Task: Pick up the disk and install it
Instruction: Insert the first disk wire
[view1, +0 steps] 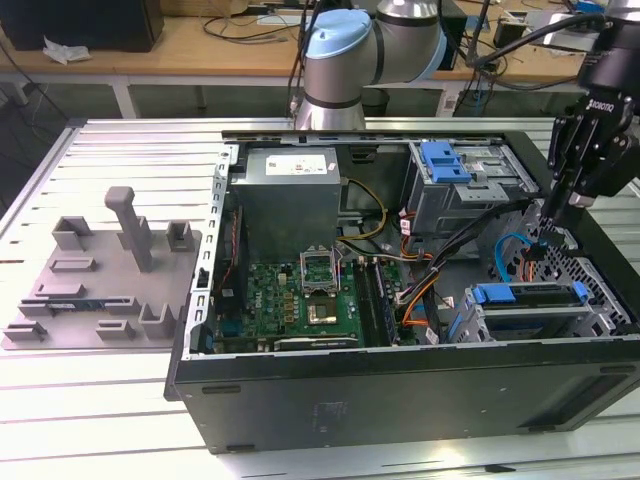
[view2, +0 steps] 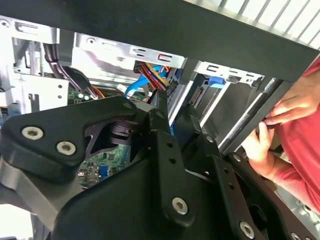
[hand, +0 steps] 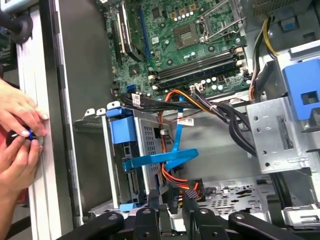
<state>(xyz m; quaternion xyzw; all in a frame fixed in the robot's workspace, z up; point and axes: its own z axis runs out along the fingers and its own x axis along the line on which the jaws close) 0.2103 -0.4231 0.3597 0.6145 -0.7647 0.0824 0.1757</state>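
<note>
i see the gripper (view1: 549, 236) down inside the computer case (view1: 400, 400), near its wall on the exterior view's right. its fingers are slightly apart, holding a black cable plug. the disk (view1: 530, 296) sits in the drive bay at the case's near corner, just beside the gripper. a person's hands (hand: 20, 125) touch the case's edge.

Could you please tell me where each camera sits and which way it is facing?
Exterior view: off the arm, looking down into the open computer case; arm and gripper show.
First wrist view: on the wrist, looking past the gripper at the motherboard.
Second wrist view: on the wrist, looking over the gripper into the case.
Both wrist views share a person's hands at the case's edge.
</note>
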